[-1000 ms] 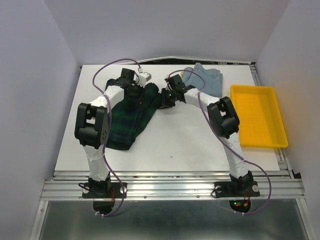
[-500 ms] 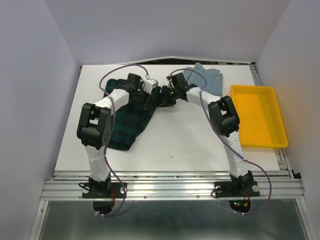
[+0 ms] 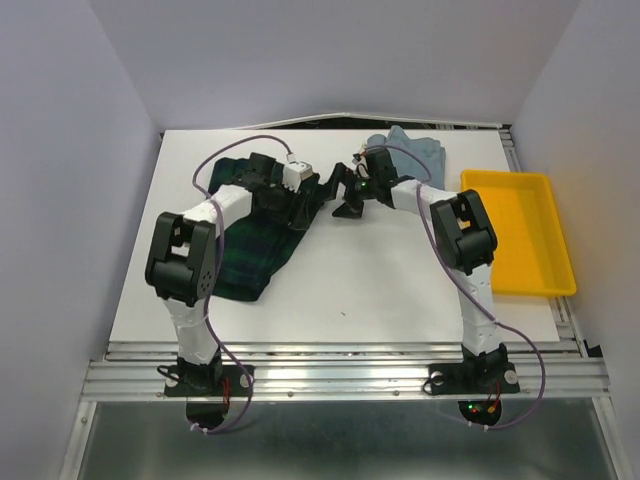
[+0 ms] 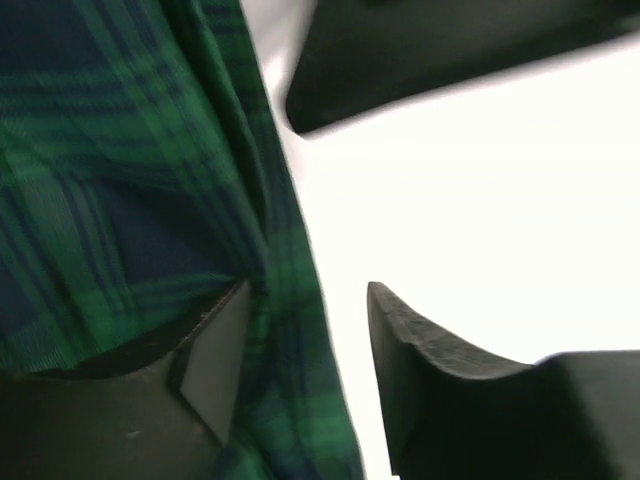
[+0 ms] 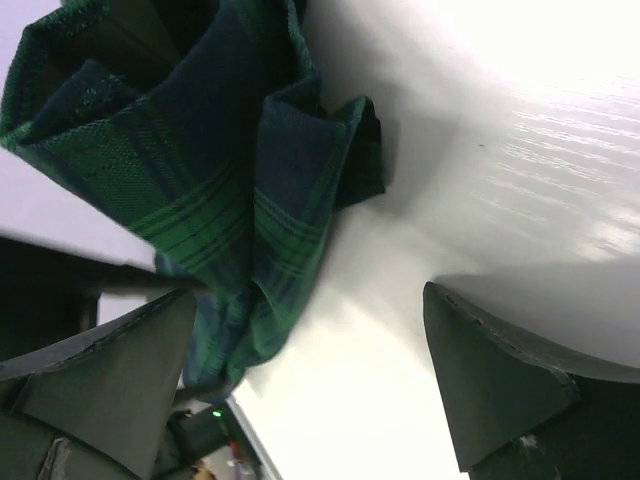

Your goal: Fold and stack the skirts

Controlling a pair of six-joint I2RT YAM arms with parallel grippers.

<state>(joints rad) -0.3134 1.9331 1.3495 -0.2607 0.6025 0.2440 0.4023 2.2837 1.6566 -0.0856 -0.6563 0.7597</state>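
Fold step on the plaid skirt (image 3: 245, 255), nothing clamped yet

Plaid skirt lies on the left half of the surface (image 3: 380, 270), running from the far middle down toward the near-left corner, so I'd say we're folding skirt number one. The left tool (image 3: 305, 198) sits at its far right-hand hem, fingers (image 4: 440, 380) apart with the hem lying loose between them. The right tool (image 3: 345, 198) is spread wide too and holds nothing. Bunched plaid reaches partway into its gap from one side, and the rest is bare surface. Next move, I reckon: the left moves away to the skirt's left side while the right goes back to the far right corner. The light blue-grey skirt (image 3: 415, 158) waits at the far edge, right of middle, near the yellow tray (image 3: 520, 235) by the right edge.
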